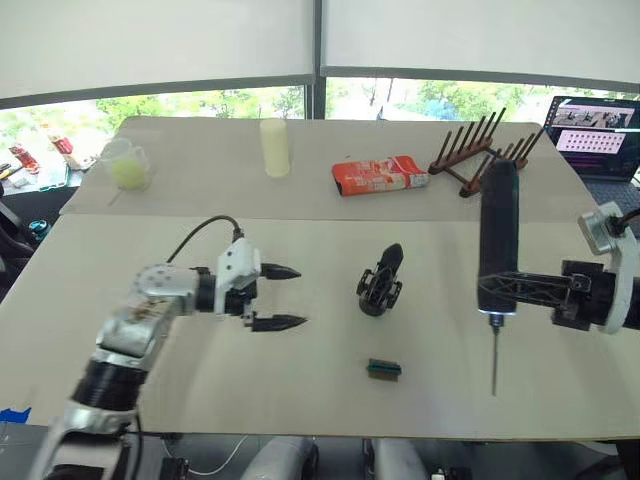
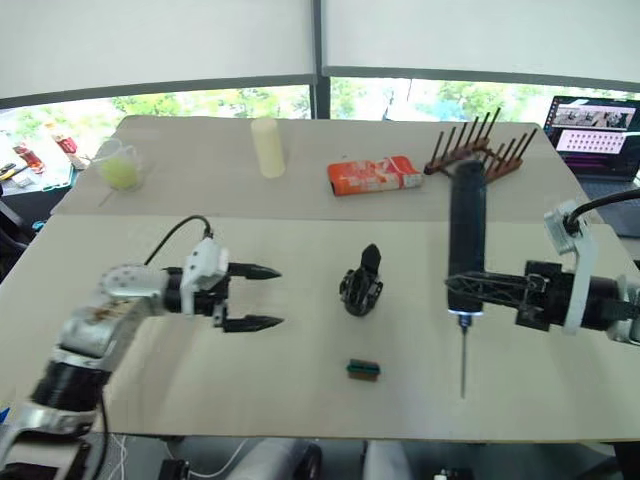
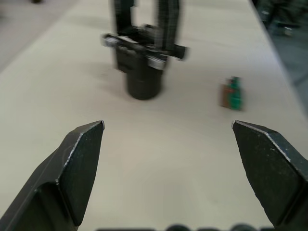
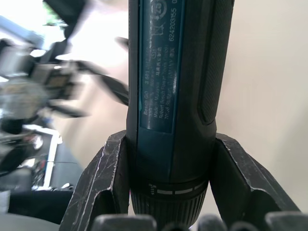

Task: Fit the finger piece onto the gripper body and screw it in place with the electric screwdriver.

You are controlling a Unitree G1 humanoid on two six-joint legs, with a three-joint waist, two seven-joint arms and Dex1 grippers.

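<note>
The right end effector (image 1: 520,285) is clamped around the electric screwdriver (image 1: 497,235), held upright with its bit pointing down over the tabletop (image 1: 200,380), right of the gripper body (image 1: 380,280) standing mid-table. The left end effector (image 1: 278,297) hovers wide open and empty, left of that body. The next grasp, I judge, should steady the body low on its base, leaving its top free for the bit.

gripper body (image 1: 380,282) upright mid-table, electric screwdriver (image 1: 497,238) vertical
</note>
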